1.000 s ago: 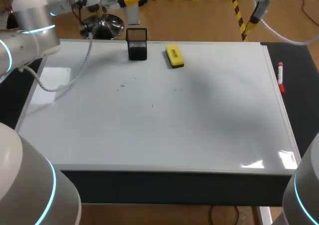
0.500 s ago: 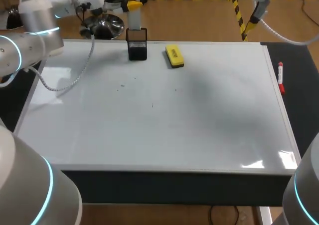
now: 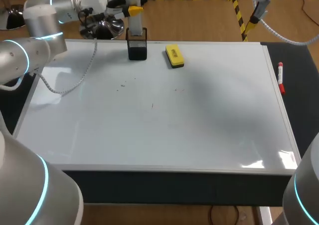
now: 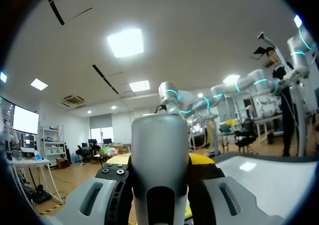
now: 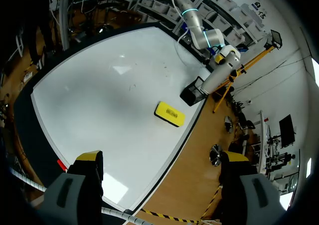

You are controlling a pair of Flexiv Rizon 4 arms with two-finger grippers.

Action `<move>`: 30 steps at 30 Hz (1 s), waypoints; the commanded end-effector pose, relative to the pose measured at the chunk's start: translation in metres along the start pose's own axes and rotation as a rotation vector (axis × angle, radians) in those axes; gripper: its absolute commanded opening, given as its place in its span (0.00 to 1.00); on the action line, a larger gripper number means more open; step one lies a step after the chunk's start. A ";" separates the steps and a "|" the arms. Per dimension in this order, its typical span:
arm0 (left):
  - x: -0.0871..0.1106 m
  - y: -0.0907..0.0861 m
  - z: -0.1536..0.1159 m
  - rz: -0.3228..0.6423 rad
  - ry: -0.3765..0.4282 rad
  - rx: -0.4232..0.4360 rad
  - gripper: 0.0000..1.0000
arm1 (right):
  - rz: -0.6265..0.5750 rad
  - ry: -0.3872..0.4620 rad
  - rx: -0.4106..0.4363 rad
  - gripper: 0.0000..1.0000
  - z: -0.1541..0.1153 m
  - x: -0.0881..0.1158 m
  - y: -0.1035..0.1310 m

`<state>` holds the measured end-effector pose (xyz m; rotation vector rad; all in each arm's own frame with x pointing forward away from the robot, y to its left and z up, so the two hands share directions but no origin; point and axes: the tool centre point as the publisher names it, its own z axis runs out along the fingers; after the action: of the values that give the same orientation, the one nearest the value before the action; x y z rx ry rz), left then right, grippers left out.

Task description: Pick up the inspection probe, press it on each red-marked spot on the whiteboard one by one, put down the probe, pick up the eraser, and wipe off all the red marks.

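Note:
The inspection probe (image 3: pixel 133 16), a grey-white cylinder, stands upright with its lower end at the rim of the black mesh holder (image 3: pixel 137 49) at the whiteboard's back edge. My left gripper (image 3: pixel 131 8) is shut on the probe from the left. In the left wrist view the probe (image 4: pixel 160 160) fills the gap between the fingers (image 4: pixel 203 161). The yellow eraser (image 3: pixel 174 55) lies to the right of the holder. A few faint small marks (image 3: pixel 153 105) dot the whiteboard (image 3: pixel 209 120). My right gripper (image 5: pixel 162 160) hangs open high above the board, with the eraser (image 5: pixel 169 114) and the holder (image 5: pixel 192 94) far below it.
A red marker (image 3: pixel 280 78) lies on the black strip beyond the board's right edge.
My left arm has come down with the probe, which now reaches the rim of the holder. The right arm has not moved.

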<state>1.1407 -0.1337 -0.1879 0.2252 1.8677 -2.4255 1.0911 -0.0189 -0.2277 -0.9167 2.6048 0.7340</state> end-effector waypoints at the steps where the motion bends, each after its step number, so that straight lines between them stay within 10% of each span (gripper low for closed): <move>1: -0.009 0.015 -0.004 -0.001 0.025 0.029 0.00 | -0.001 0.004 0.002 1.00 -0.001 0.000 0.000; 30: 0.013 0.044 -0.013 -0.117 -0.005 0.014 0.00 | -0.001 0.004 0.002 1.00 -0.001 0.000 0.000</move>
<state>1.1372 -0.1323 -0.2344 0.1223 1.9178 -2.5124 1.0911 -0.0189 -0.2277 -0.9167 2.6048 0.7340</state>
